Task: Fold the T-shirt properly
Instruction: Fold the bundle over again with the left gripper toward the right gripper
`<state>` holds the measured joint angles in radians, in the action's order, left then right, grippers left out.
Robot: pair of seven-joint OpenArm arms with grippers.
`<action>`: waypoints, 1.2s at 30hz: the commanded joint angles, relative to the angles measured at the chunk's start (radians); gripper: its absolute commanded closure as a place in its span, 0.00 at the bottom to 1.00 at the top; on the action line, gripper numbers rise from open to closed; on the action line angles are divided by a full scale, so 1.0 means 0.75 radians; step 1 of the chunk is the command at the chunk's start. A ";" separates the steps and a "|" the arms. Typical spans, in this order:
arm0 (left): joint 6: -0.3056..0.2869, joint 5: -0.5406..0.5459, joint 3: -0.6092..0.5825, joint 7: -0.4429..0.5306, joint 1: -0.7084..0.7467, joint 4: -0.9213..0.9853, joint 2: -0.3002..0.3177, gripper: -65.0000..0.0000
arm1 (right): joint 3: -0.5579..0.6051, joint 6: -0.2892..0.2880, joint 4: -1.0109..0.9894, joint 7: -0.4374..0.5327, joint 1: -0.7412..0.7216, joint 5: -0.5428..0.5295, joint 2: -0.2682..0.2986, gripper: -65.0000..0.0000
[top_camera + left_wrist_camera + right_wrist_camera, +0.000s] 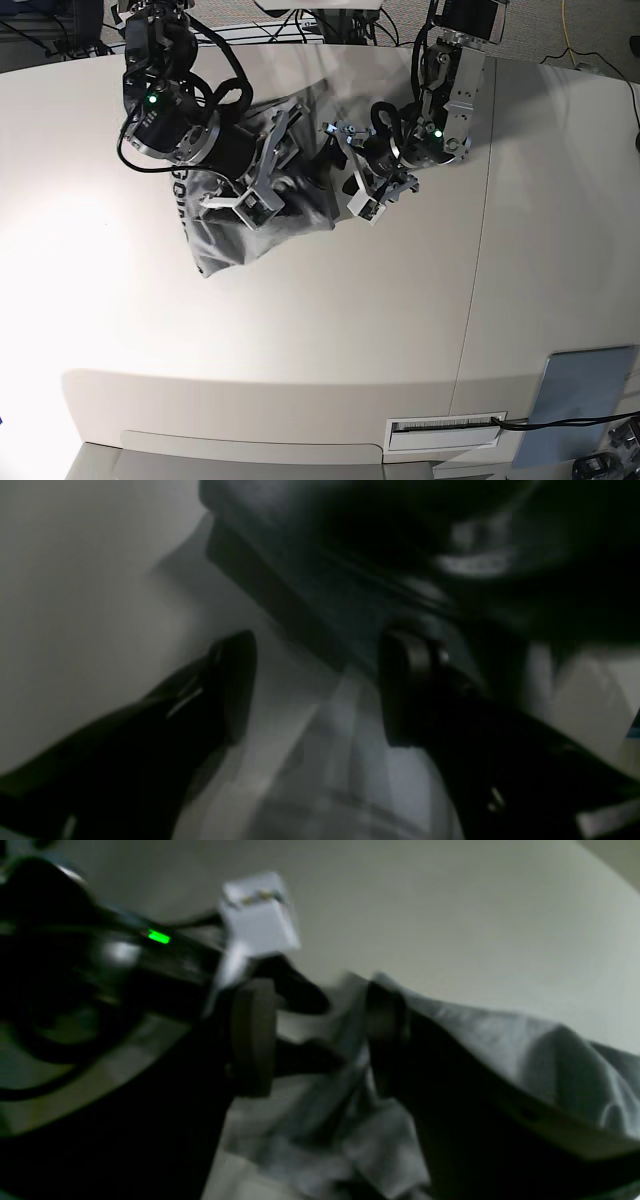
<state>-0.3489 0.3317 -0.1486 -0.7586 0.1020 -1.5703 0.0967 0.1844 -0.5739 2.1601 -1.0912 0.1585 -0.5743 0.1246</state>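
Right claw sits w/ jaws apart, grey cloth bunched between and below them; not clamped yet as far as wrist view shows. Left claw also spread, fingers well apart, pale folded fabric blurred beneath; nothing pinched.

T-shirt lies crumpled on tabletop at approx 10 o'clock from tabletop centre, a bunched heap, not flat. Black lettering peeks along its 9 o'clock edge in base view. One lobe trails toward 6 o'clock; upper part runs under both arms.

Base view: right claw over heap's middle; left claw at heap's 3 o'clock edge, just beside cloth.

Judgement: step in hand = getting hold of shirt to spread it before any fold. Early in task; no crease made.

To do it well:
- Each claw should take a single layer at an outer edge (hem or shoulder), not a wad from the middle. Right claw looks set over a thick bunch; risk of grabbing several layers.
- Close fully before lifting; check cloth is seated deep between pads.
- Pull the two grips apart toward 9 and 3 o'clock, evenly, so body flattens.
- Keep arms clear of each other; they're near.
- Which part of shirt each claw faces: can't tell, views too blurred.
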 commanded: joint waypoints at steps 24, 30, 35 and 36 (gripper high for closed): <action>-0.235 0.590 0.225 -0.410 0.082 -0.393 0.005 0.49 | -0.982 0.079 0.061 -0.021 0.030 0.102 0.153 0.56; -0.112 0.422 -0.035 -0.329 0.087 -0.440 0.005 0.50 | -1.009 0.079 -0.136 -0.031 0.083 0.104 0.226 0.56; 0.091 0.197 -0.220 -0.219 0.089 -0.439 0.004 0.50 | -1.009 0.078 -0.178 -0.051 0.083 0.103 0.230 0.56; 0.112 0.175 -0.252 -0.209 0.089 -0.439 0.004 0.50 | -1.009 0.078 -0.178 -0.051 0.083 0.103 0.229 0.56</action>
<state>-0.2604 0.4519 -0.3370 -0.9409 0.1768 -1.8828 0.1062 -0.5674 -0.5171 2.0098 -1.1481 0.2295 -0.4950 0.2794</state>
